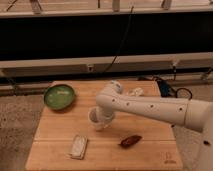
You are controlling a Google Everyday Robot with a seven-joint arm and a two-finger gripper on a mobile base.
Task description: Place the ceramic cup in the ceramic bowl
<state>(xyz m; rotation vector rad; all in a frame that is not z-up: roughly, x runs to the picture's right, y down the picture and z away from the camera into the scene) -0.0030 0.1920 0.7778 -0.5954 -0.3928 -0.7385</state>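
One green ceramic bowl (59, 96) sits at the wooden table's (150, 152) left rear corner. One flat packet (78, 146) lies near the front edge. One ceramic cup (95, 122) stands mid-table, with the gripper (102, 115) clamped on its rim. One brown object (130, 141) lies front-centre. Speckled floor (15, 127); dark wall behind. The cup is pale, handleless and upright.

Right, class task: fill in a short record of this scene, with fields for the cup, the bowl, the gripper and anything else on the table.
cup: small pale whitish-grey ceramic cup, upright on the wooden table
bowl: round green-glazed ceramic bowl, table's left rear, apart from the cup
gripper: gripper shut on the cup's rim, mid-table
other: flat pale packet; dark brown oblong object
task: cup not yet in bowl
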